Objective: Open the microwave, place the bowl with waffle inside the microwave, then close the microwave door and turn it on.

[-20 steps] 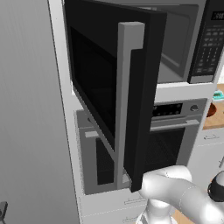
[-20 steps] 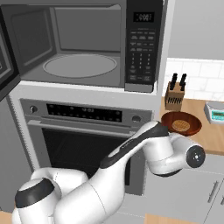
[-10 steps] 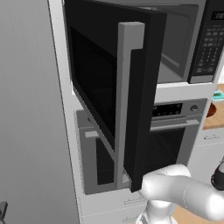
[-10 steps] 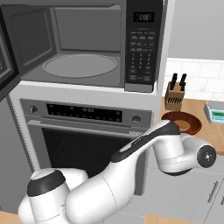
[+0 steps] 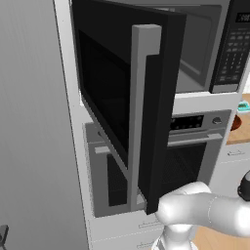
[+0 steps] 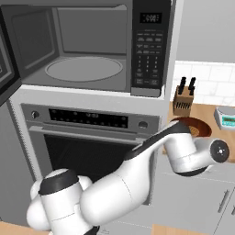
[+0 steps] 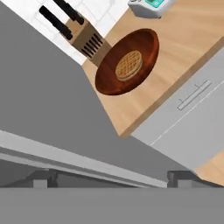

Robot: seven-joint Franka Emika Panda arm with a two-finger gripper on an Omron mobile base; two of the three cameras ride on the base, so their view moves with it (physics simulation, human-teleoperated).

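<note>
The black microwave (image 6: 87,46) stands open with an empty cavity and its keypad strip (image 6: 149,50) on the right. The microwave door (image 5: 122,97) is swung far out to the left, its grey bar handle (image 5: 141,117) facing me. A dark reddish-brown bowl (image 7: 127,61) rests on the wooden counter to the right of the oven, with the tan waffle (image 7: 129,64) lying in it. From the right base the bowl (image 6: 202,126) is partly hidden behind my forearm. My gripper (image 7: 111,181) is open and holds nothing. It sits higher than the counter, some way short of the bowl.
A knife block (image 7: 83,37) stands just behind the bowl against the tiled wall. A small teal-screened scale (image 7: 151,6) sits further along the counter. Below the microwave is the silver oven (image 6: 92,124). A grey drawer front with a bar handle (image 7: 194,94) lies under the counter edge.
My wrist has swung to the right and slightly up, toward the counter with the bowl. The microwave door and the bowl have stayed put.
</note>
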